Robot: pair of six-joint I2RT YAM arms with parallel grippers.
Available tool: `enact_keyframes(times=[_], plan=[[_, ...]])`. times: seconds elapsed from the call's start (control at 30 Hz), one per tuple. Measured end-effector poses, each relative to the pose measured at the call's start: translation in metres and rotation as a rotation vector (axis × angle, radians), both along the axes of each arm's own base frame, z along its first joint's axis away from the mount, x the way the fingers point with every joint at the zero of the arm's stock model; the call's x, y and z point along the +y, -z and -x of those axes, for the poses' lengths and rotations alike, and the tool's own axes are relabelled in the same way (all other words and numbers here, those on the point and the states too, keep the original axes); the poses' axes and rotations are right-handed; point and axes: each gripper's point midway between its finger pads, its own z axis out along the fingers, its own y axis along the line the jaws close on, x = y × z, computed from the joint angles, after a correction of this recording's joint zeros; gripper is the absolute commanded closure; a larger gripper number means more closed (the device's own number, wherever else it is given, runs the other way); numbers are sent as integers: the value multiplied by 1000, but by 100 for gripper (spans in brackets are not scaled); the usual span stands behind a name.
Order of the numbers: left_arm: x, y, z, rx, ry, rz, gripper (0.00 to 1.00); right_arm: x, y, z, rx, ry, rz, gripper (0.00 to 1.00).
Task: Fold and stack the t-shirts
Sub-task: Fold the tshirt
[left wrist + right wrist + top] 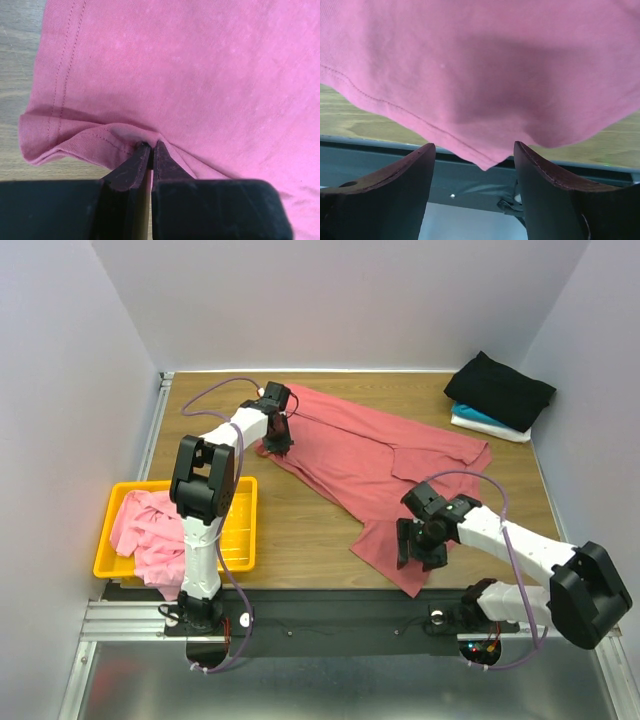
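Dusty-red t-shirt (pixel 370 465): spread diagonally across table (pixel 300 530), near corner at front edge; left gripper (pixel 150 146): clamped on far hem fold; right gripper (pixel 475 150): jaws apart astride near corner; risk: closing too low, corner slips free.

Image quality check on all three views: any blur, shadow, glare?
Top view: even light, sharp, only soft shadows on the table, no harsh glare. Left wrist: red shirt weave and stitching crisp, left gripper nearly black with little detail. Right wrist: a dark shadow patch mid-cloth, right gripper slightly soft, rail behind it blurred.
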Motion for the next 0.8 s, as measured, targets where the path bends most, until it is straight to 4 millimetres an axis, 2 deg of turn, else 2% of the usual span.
enact_keyframes(times=[0.4,0.8], plan=[[1,5,3,0,17,-5,96,16,8,19,31,16,51,32],[1,5,3,-1,33,-7,96,11,20,30,77,64,111,32]])
